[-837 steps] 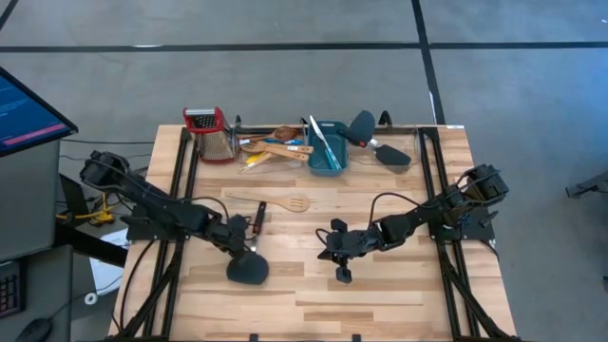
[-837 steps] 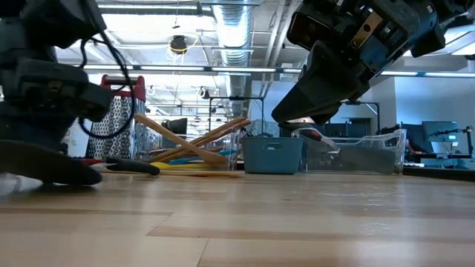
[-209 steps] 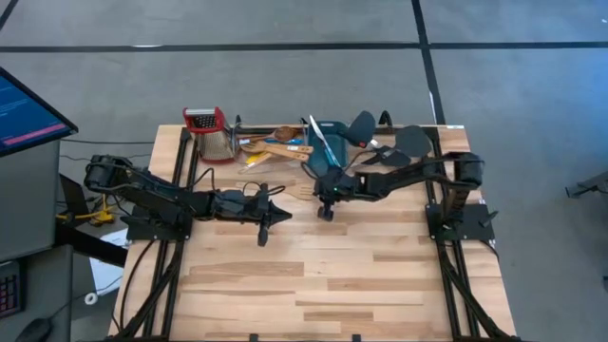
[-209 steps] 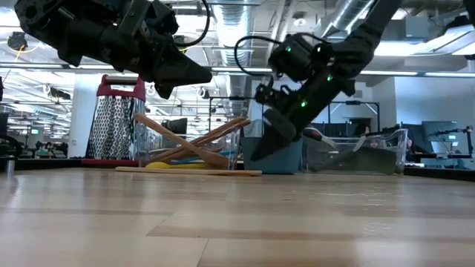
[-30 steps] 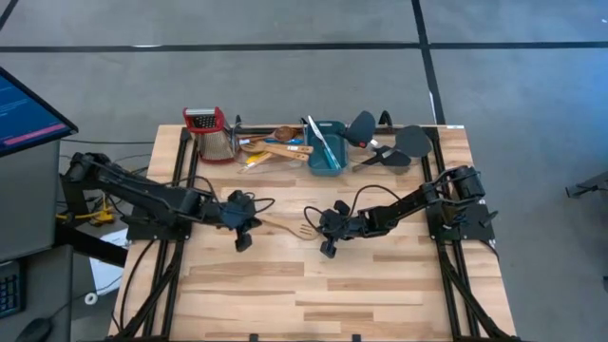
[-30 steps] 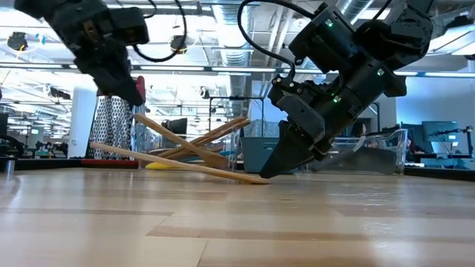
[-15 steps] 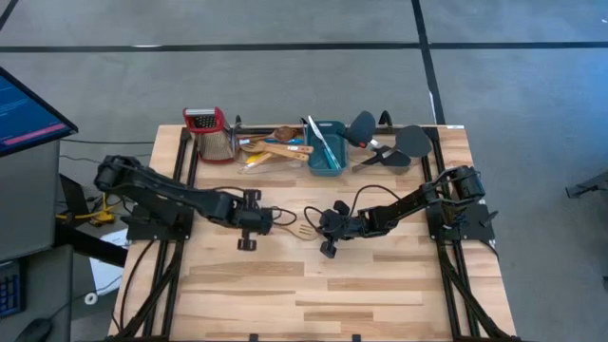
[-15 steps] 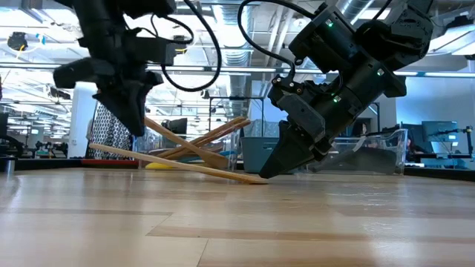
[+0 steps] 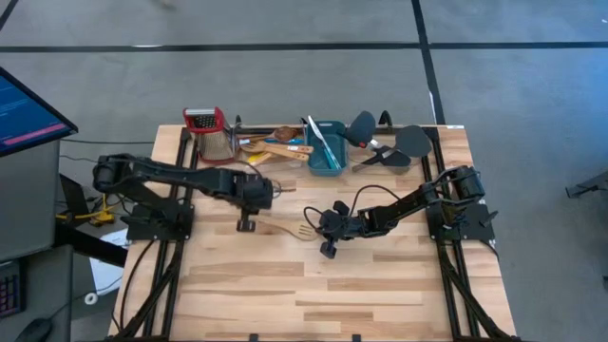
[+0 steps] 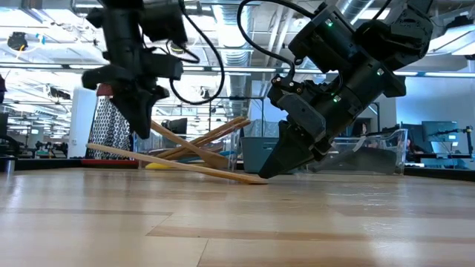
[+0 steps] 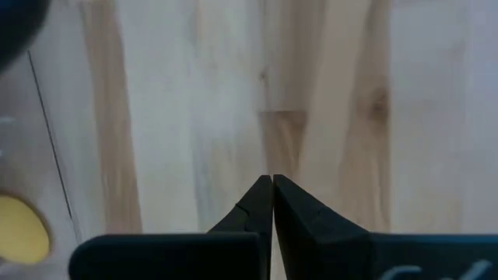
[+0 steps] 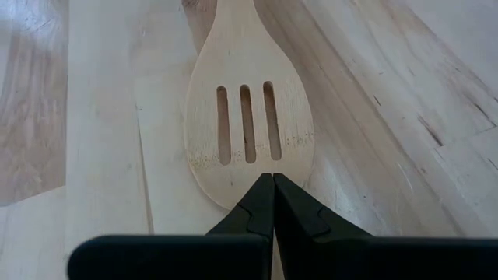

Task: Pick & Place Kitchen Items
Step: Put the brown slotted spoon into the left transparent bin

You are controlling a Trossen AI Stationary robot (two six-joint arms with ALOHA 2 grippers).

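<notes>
Pressing down at the blade end of the slotted wooden spatula (image 9: pixel 285 228), the right pincer (image 9: pixel 326 249) has its fingers together, tips at the blade's rim; whether they nip the edge or only bear on it I cannot tell. The spatula lies mid-surface (image 9: pixel 380 285), and from table height it looks tilted, blade end down and handle lifted toward the left. The left pincer (image 9: pixel 244 225) hangs just above the handle end with its fingers together, empty. That spatula looks light, stiff and smooth, so it would likely skid if pushed; the raised handle seems the better place to take it, across its narrow width. Other utensils sit piled at the back beside the teal tub (image 9: pixel 326 147) and a red-topped grater (image 9: pixel 213 133).
</notes>
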